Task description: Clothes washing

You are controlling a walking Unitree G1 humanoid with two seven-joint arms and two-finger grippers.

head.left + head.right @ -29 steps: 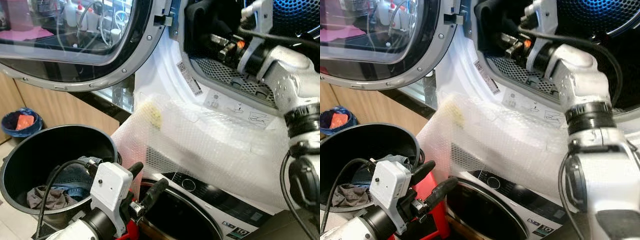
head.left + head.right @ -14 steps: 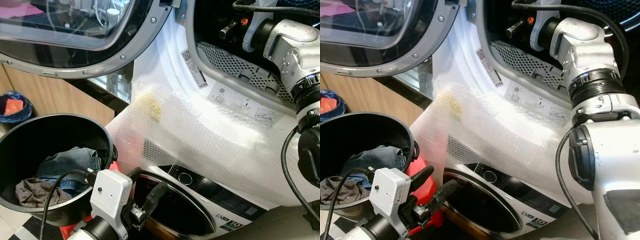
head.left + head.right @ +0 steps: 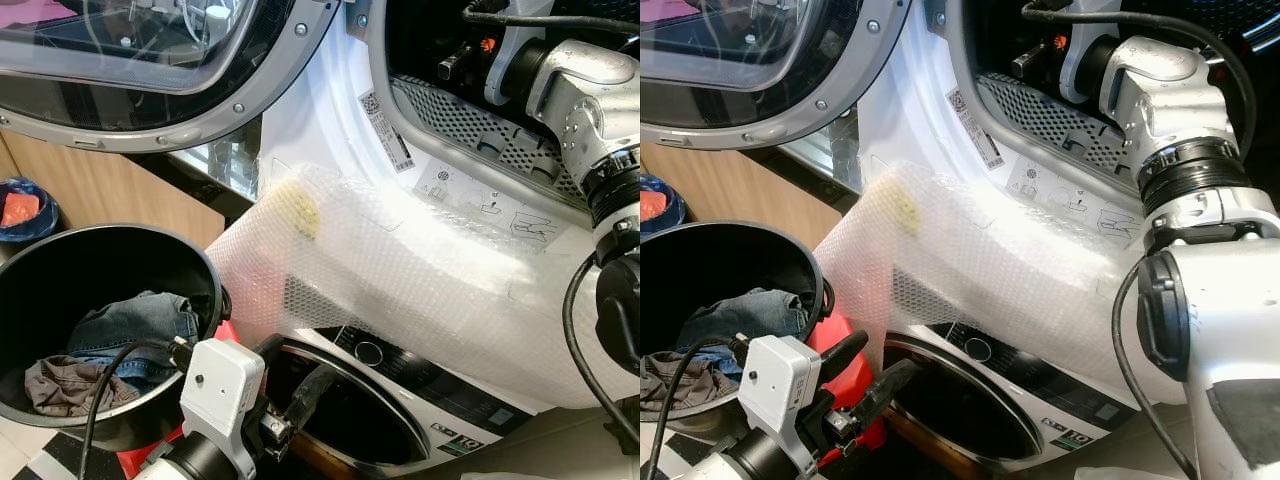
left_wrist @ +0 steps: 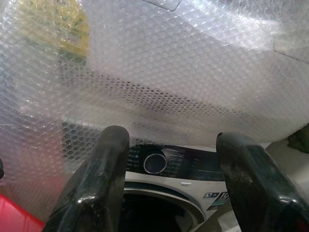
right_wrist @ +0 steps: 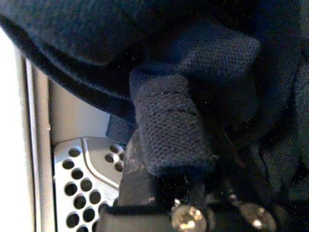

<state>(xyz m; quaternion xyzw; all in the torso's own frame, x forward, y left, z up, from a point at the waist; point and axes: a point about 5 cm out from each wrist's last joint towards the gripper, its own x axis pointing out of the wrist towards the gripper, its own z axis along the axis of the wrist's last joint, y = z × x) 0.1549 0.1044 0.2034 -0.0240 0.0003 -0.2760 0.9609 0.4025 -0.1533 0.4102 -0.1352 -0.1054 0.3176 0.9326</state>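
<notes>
My right arm [image 3: 575, 85] reaches up into the open drum of the upper machine [image 3: 470, 120]. In the right wrist view my right gripper [image 5: 166, 154] is shut on a dark navy garment [image 5: 193, 58], whose folded hem wraps over one finger, above the perforated drum wall [image 5: 82, 183]. Low in front, my left gripper [image 3: 292, 365] is open and holds nothing; it points at the lower machine's dial [image 4: 154, 163]. A black bucket [image 3: 205, 270] at the left holds blue jeans [image 3: 140, 322] and a grey-brown cloth [image 3: 60, 380].
Bubble wrap [image 3: 430, 290] drapes over the front between the two machines. The upper machine's round door [image 3: 150, 70] hangs open above the bucket. The lower machine's porthole [image 3: 360, 415] sits beneath. A blue bin [image 3: 22, 215] stands by wooden cabinets at the far left.
The camera has tilted and shifted. My right arm has pushed farther up into the drum, its wrist camera leaving the picture's top. The left gripper stays open in the same place.
</notes>
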